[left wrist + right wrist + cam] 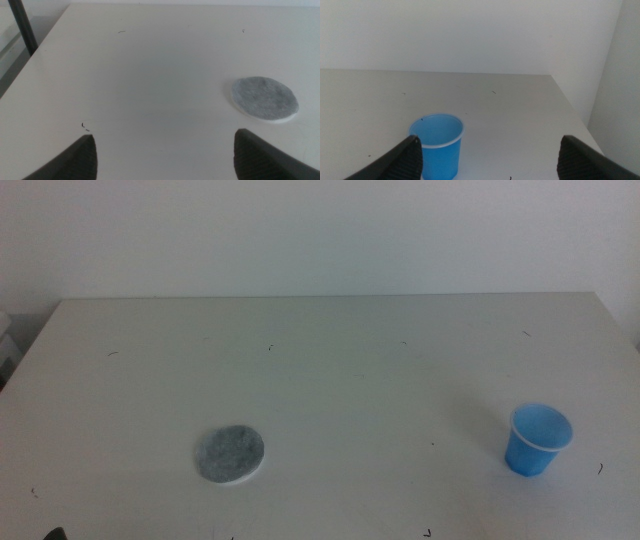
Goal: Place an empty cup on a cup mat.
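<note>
One cup, one cup mat, two grippers.
The cup (539,440) stood upright on the table (330,360), well apart to the right of the cup mat (230,454), which lay flat. The left gripper (165,155) and right gripper (490,157) each had jaws spread apart, holding nothing.

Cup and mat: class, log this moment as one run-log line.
cup: upright, table right | mat: bare, apart | left gripper: open, near mat | right gripper: open, near cup
</note>
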You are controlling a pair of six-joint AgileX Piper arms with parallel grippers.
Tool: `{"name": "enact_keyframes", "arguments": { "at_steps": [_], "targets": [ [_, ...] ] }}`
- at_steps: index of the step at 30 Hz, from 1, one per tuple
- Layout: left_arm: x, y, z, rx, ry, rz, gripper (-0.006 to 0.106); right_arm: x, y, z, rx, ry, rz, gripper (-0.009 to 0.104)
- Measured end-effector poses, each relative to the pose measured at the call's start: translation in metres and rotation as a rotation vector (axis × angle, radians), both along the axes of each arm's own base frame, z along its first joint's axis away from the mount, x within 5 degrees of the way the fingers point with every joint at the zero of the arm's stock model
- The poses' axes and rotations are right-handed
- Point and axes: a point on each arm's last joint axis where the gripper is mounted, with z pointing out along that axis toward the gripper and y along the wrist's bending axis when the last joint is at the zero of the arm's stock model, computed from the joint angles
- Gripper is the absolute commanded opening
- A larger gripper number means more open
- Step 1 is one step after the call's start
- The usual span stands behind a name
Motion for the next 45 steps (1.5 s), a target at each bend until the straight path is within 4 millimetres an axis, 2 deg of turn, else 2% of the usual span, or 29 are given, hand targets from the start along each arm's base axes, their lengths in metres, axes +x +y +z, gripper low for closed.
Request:
{"name": "enact_keyframes", "arguments": {
  "at_steps": [3, 5, 10, 18, 24, 33, 40, 45],
  "targets": [
    [0.0, 0.0, 0.0, 0.0, 0.0, 0.0, 0.105, 0.0, 0.0, 0.001, 0.008, 0.0, 0.001, 0.083],
    [0.0, 0.0, 0.0, 0.0, 0.0, 0.0, 0.105, -0.001, 0.0, 0.009, 0.041, -0.018, -0.002, 0.083],
    [0.0, 0.0, 0.0, 0.0, 0.0, 0.0, 0.105, -0.005, 0.0, 0.039, 0.11, -0.045, -0.011, 0.083],
    [0.0, 0.0, 0.0, 0.0, 0.0, 0.0, 0.105, 0.008, -0.002, 0.085, 0.2, 0.083, -0.046, 0.083],
    [0.0, 0.0, 0.0, 0.0, 0.0, 0.0, 0.105, 0.036, -0.002, 0.126, 0.22, 0.26, -0.076, 0.083],
    [0.0, 0.0, 0.0, 0.0, 0.0, 0.0, 0.105, 0.091, -0.002, 0.163, 0.229, 0.604, -0.122, 0.083],
    [0.0, 0.0, 0.0, 0.0, 0.0, 0.0, 0.105, 0.138, -0.002, 0.175, 0.199, 0.841, -0.14, 0.083],
    [0.0, 0.0, 0.0, 0.0, 0.0, 0.0, 0.105, 0.169, -0.002, 0.171, 0.193, 0.935, -0.151, 0.083]
  ]
}}
